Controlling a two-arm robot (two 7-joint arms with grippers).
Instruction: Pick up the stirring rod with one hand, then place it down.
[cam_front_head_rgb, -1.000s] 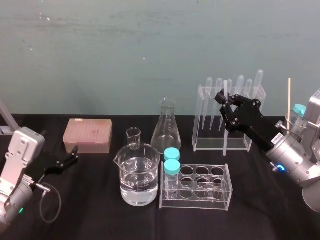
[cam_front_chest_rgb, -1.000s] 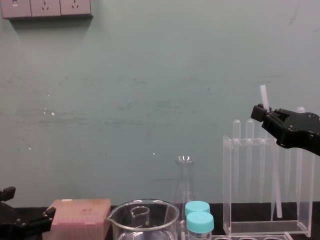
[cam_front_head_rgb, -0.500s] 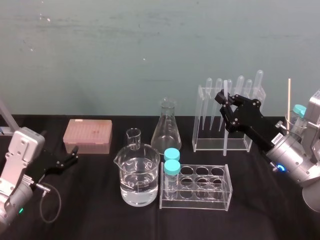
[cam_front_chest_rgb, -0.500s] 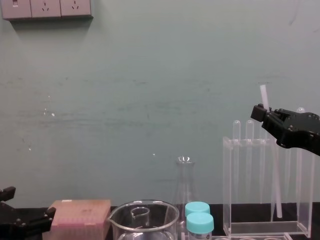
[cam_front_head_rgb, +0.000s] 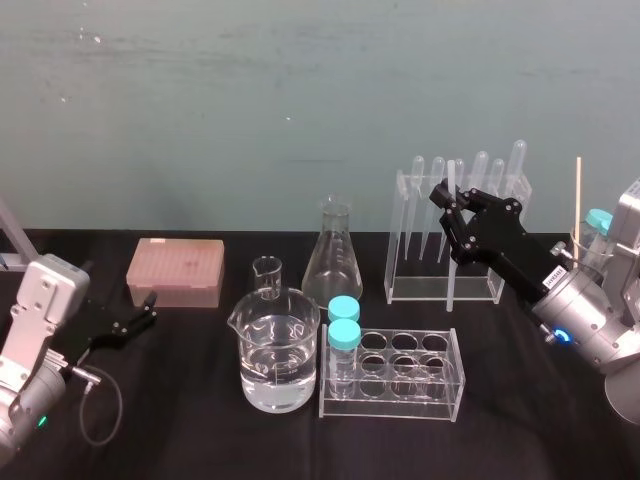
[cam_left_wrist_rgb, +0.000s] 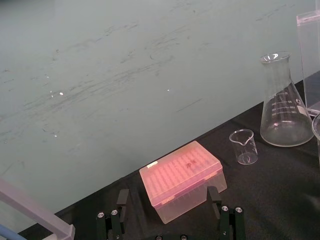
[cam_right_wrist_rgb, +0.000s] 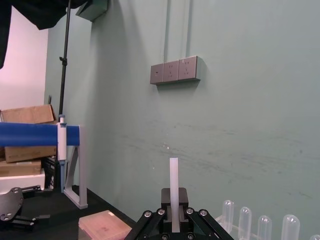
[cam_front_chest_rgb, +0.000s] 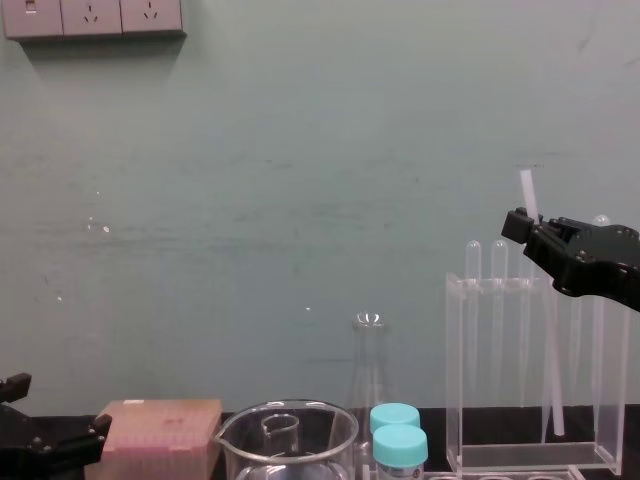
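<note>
I have the black table (cam_front_head_rgb: 200, 430) laid out ahead, with the left gripper (cam_front_head_rgb: 135, 322) parked low at its left edge, fingers spread apart on nothing, well away from the work. The right arm is the one that matters: it reaches in from the right toward the clear rack (cam_front_head_rgb: 400, 240) of bulb-topped pipettes (cam_front_head_rgb: 481, 170) at the back right.

The right gripper (cam_front_head_rgb: 449, 208) is clamped on the stirring rod (cam_front_head_rgb: 449, 270), pinching it near its upper end so that a short stub pokes out above the fingers and most of the length hangs below. The rod's long axis runs close to upright; from the chest view it leans a little, its foot lying further to the right than its top. It hangs on the near side of the rack, in front of it rather than among the pipettes.

The lower tip sits level with the rack's base, close to the cloth, but I cannot tell whether it touches. To place it, I judge I need only lower or tip it to the table, minding the rack just behind.
</note>
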